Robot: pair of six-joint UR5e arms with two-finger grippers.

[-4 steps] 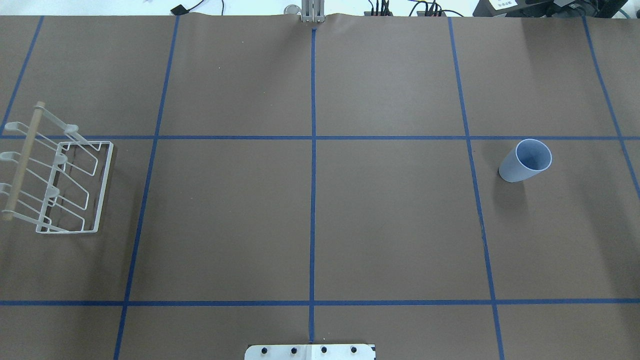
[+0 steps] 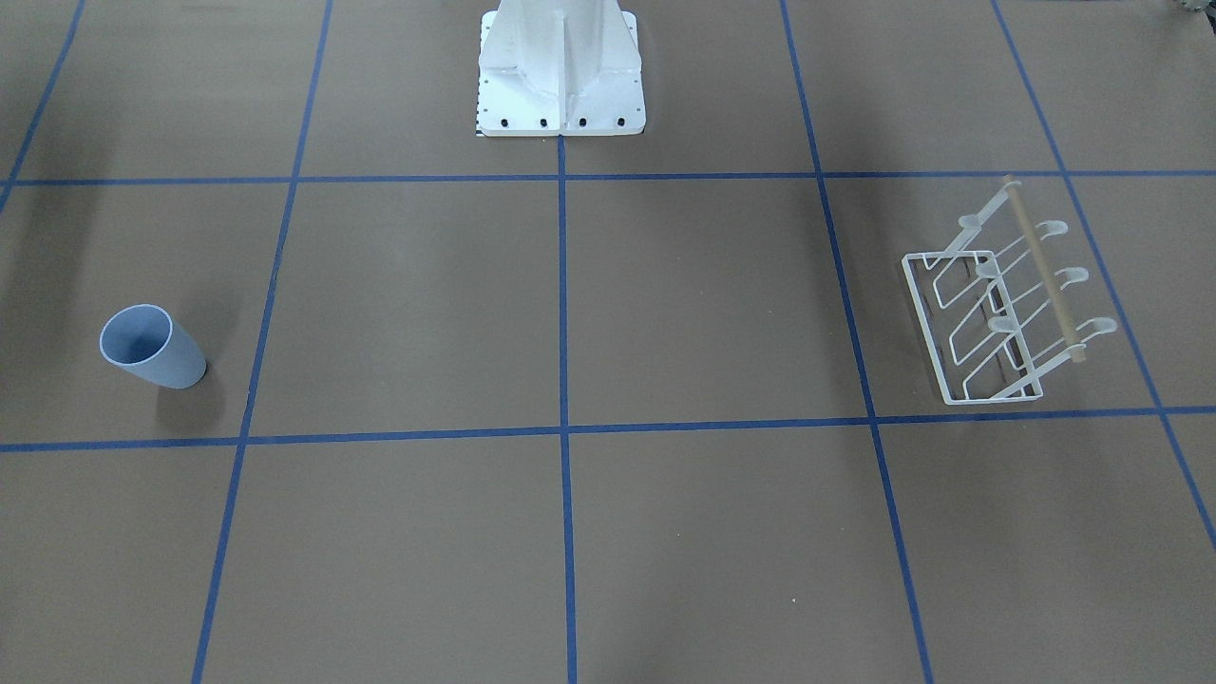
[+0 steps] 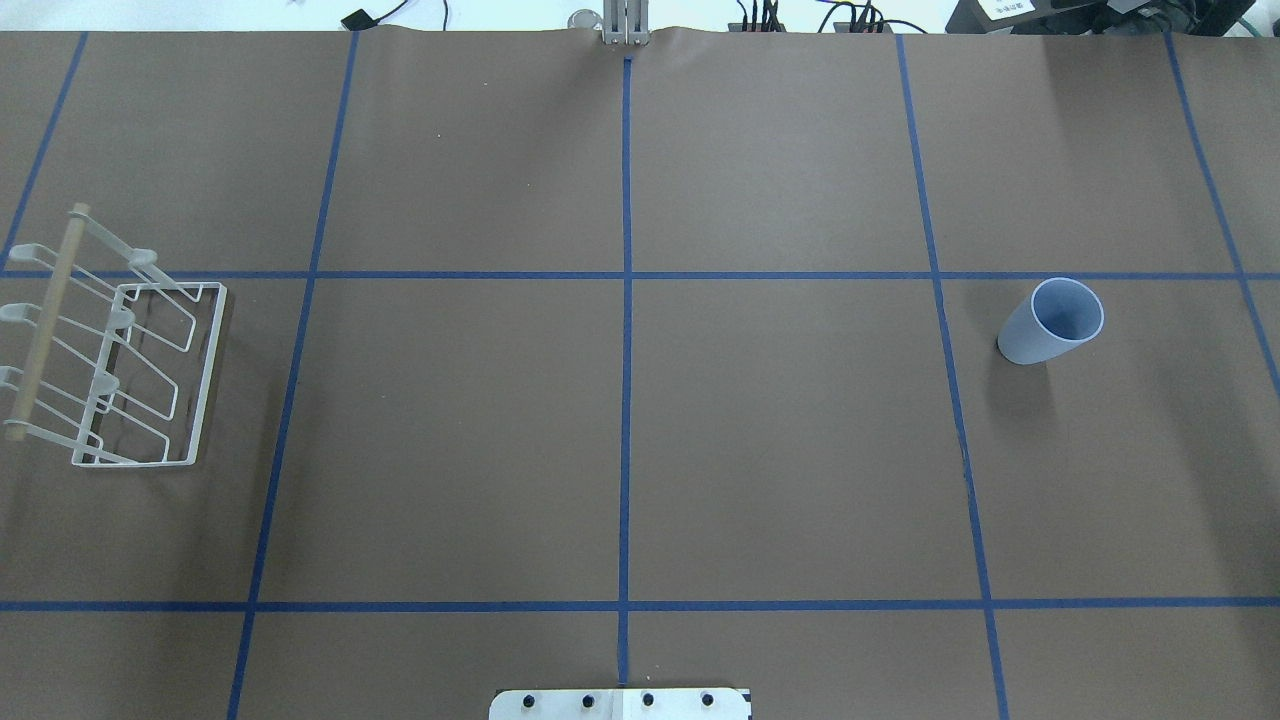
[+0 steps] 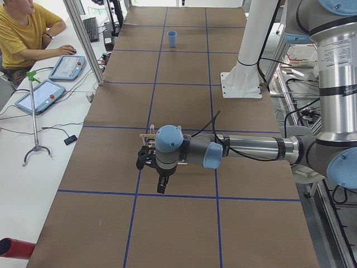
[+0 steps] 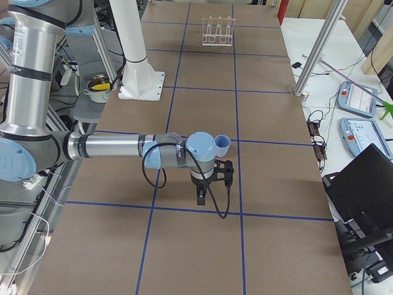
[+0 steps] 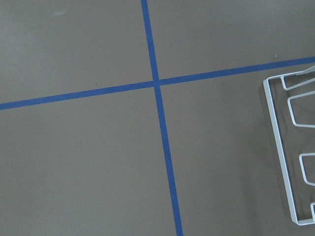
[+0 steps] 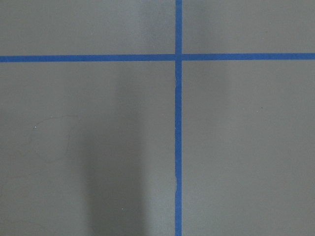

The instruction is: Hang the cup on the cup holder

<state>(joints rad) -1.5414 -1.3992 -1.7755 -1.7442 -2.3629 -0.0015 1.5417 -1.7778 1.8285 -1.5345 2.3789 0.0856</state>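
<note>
The right gripper (image 5: pixel 200 199) hangs from its wrist, pointing down at the table, just short of the cup (image 5: pixel 222 145) in the right-side view. It shows only in that side view, so whether its jaws are parted or closed cannot be told. Its wrist camera sees only brown table cover and blue tape lines. The left gripper (image 4: pixel 161 188) also points down, near the cup holder (image 3: pixel 130 370), whose frame corner sits at the edge of the left wrist view. Its jaw state cannot be told either. Neither gripper holds anything.

The light blue cup stands upright, mouth up, on the table (image 3: pixel 780 450) at the robot's right. The white wire cup holder, with its wooden dowel bar (image 3: pixel 45 320), sits at the far left, well apart from the cup. No cup hangs on it, so the task looks barely begun and the pick-up comes first.

Judging from this layout, several things could go wrong:
- The smooth, tapered, handleless wall could slide out of a pinch, or the cup could topple if a finger clips its rim on the way down.
- The cup must be turned mouth-down to sit over a prong, and it may slip during that turn.
- The distance may call for a hand-over, which adds a chance of dropping the cup.
- The light rack could skid or tip if the rim catches a prong off-centre.
</note>
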